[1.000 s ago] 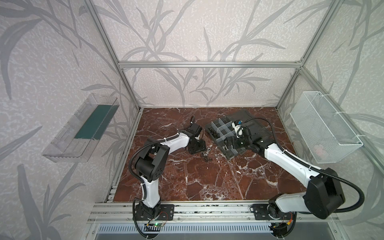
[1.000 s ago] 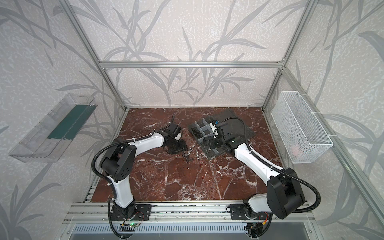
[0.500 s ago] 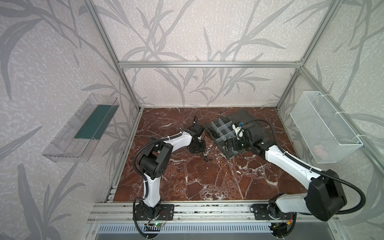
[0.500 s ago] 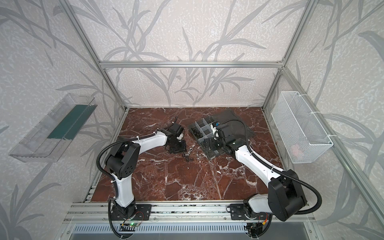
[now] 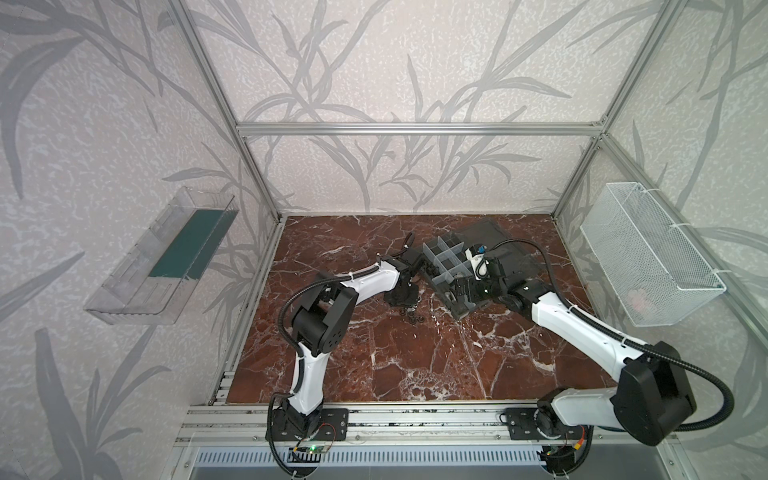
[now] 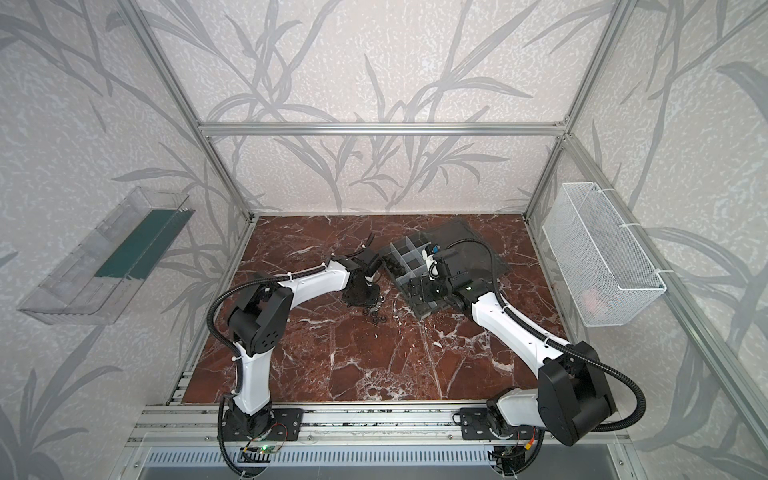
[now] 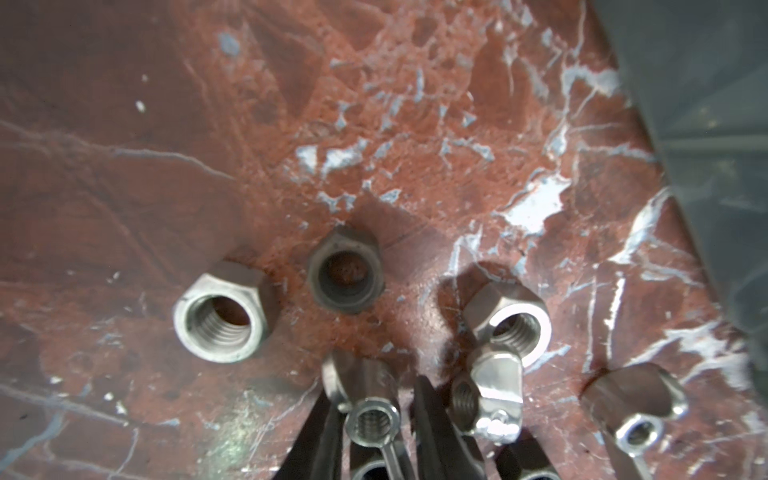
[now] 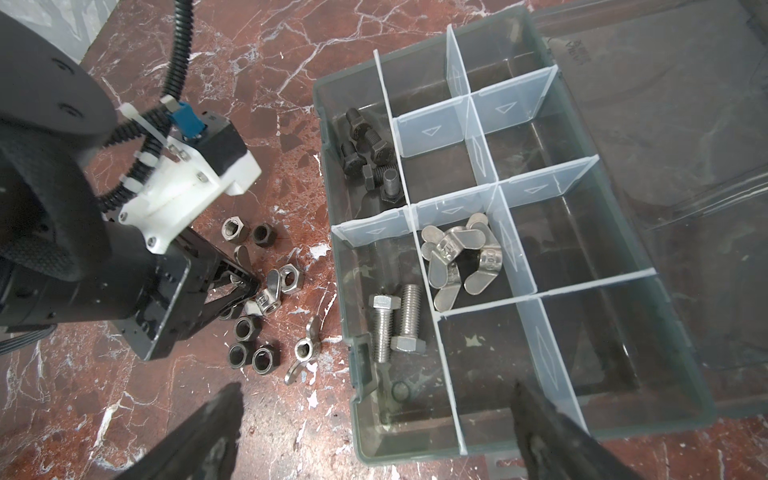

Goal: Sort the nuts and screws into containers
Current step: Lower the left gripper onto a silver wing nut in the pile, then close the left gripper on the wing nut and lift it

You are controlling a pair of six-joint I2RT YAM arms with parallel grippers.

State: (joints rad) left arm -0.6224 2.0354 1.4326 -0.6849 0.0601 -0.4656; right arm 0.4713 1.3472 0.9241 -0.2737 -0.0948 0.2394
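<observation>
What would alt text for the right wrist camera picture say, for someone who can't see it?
An open grey organizer box on a red marble table holds dark screws, silver screws and wing nuts in separate compartments. Beside it the left gripper reaches down into a loose pile of nuts, and the right gripper hangs open in the foreground.

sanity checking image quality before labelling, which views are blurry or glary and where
Left wrist view: soft focus all over, blurriest at the box edge on the right; glare on a silver nut by the left gripper. Right wrist view: organizer box sharp, right gripper blurred. Both top views: even light, loose nuts tiny.
</observation>
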